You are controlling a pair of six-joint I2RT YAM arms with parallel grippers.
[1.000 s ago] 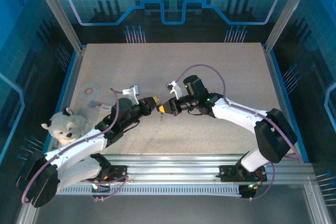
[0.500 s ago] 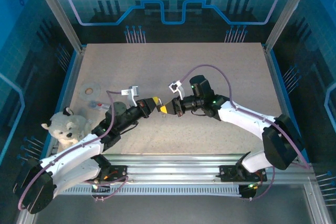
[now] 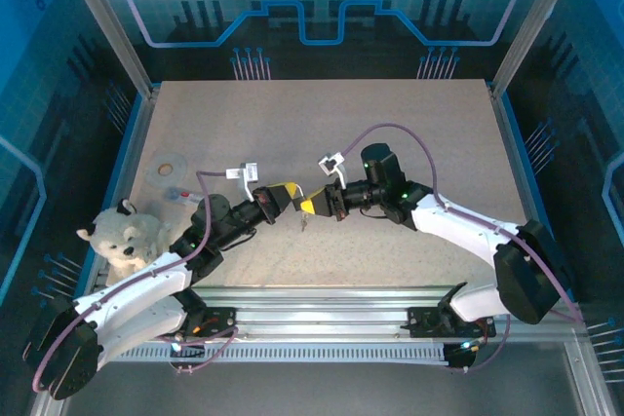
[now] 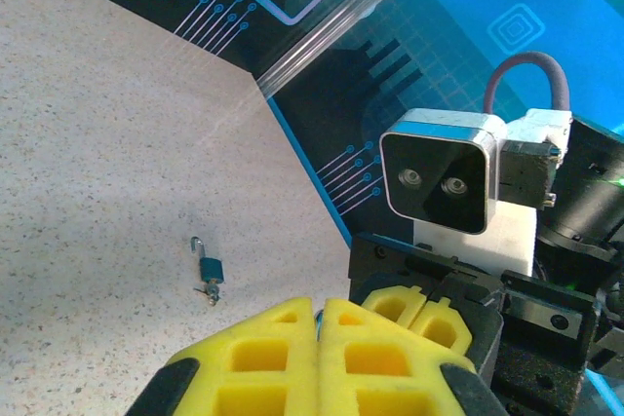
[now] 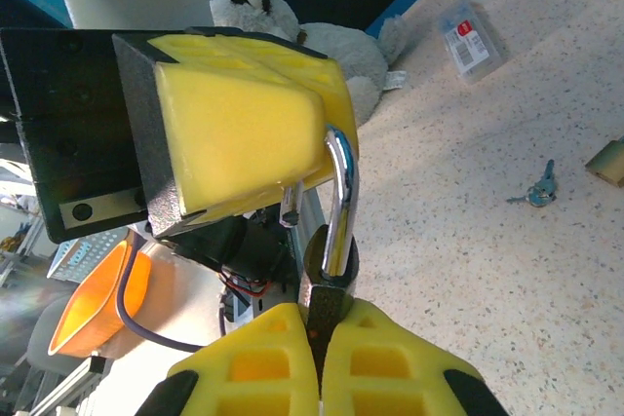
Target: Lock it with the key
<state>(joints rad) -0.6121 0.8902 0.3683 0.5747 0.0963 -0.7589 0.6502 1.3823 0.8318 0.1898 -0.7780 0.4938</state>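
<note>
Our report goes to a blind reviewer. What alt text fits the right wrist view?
The right gripper, shut, holds a padlock by its body, silver shackle raised and open, its arch tucked between the pads of the left gripper. Behind, on the table, lie a bunch of small keys, a clear box and a plush toy.
</note>
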